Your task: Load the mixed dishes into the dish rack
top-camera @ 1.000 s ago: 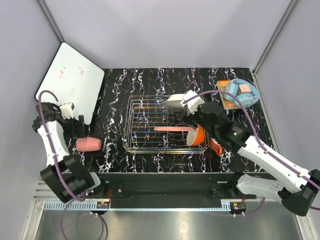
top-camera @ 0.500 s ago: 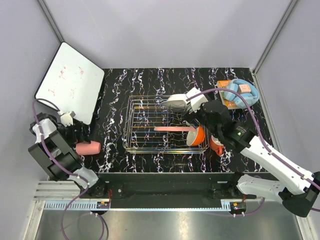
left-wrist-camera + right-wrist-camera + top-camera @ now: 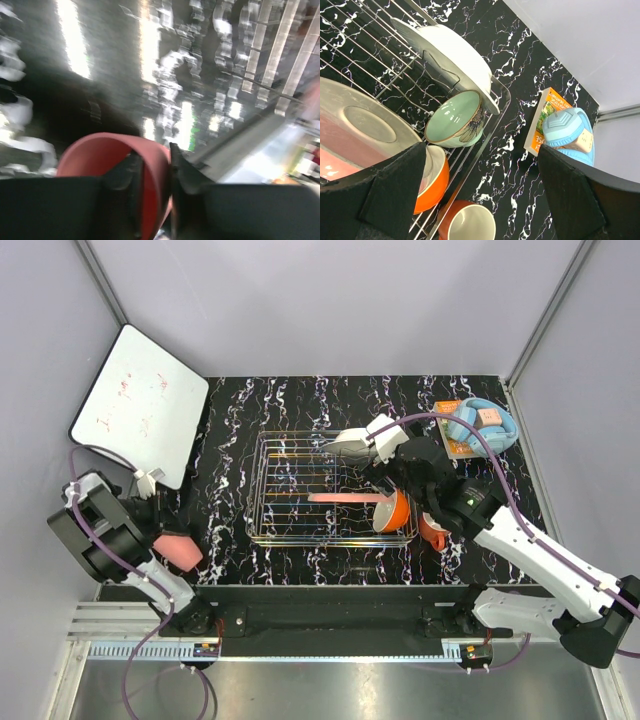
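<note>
Far left of the dish rack [image 3: 290,502], a white board [image 3: 140,405] leans at the edge of the black marbled surface [image 3: 240,410]. Nearer the front, also well left of the rack, the left end effector [image 3: 156,170] is pinching the small pink cup [image 3: 180,551]. The left wrist view is blurry, but it shows one finger inside the cup and one outside, pressed on the cup's wall. The cup is not in the rack.

The rack sits in the middle of the surface. The pink plate [image 3: 345,498] stands on its edge inside the rack. At the rack's far right corner the white plate [image 3: 455,55] leans in the wires. Just beside it, inside the rack, the mint-green bowl [image 3: 454,119] is tipped on its side with its open part facing up at the wrist camera. The orange bowl [image 3: 436,186] with a cream inside sits in the rack's near right corner, touching the pink plate.

The right end effector [image 3: 481,147] hangs over the right side of the rack. Its fingers are spread wide and hold nothing.

Just outside the rack on the right, the orange mug [image 3: 470,222] stands on the surface. Further right of the rack, at the back, light-blue headphones [image 3: 567,131] rest on an orange box [image 3: 546,117].
</note>
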Action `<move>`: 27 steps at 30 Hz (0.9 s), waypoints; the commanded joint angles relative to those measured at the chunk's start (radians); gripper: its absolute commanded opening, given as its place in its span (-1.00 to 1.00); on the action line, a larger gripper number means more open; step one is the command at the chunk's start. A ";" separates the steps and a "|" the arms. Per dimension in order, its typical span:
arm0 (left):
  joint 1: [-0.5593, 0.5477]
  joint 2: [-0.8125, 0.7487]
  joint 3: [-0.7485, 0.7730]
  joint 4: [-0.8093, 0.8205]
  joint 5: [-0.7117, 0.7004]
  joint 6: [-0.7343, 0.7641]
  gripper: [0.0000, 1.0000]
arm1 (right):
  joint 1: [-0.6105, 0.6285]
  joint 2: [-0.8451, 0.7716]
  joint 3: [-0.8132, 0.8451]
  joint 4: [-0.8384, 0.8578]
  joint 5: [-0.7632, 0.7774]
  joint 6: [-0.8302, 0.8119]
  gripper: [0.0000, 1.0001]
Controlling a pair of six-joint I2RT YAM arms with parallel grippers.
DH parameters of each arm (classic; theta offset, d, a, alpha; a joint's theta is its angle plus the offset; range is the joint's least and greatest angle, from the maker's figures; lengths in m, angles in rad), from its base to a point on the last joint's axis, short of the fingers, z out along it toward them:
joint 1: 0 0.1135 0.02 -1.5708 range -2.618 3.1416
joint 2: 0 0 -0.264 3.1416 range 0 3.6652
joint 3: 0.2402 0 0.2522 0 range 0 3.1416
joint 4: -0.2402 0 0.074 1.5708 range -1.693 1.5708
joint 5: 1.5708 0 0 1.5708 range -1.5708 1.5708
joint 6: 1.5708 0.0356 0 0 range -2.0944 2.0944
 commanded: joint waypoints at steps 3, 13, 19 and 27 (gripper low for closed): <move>0.005 -0.012 0.054 0.018 0.050 0.099 -1.00 | -0.006 -0.001 0.029 0.014 0.008 0.019 0.99; -0.183 -0.153 0.178 -0.172 0.184 0.070 -1.00 | -0.008 0.034 0.070 0.028 0.009 0.045 0.99; -0.404 -0.228 0.385 -0.201 0.253 -0.083 -1.00 | -0.008 0.086 0.196 -0.002 -0.006 0.220 0.99; -0.659 -0.187 0.786 -0.073 0.392 -0.378 -1.00 | -0.029 0.096 0.203 0.171 -0.314 0.585 0.99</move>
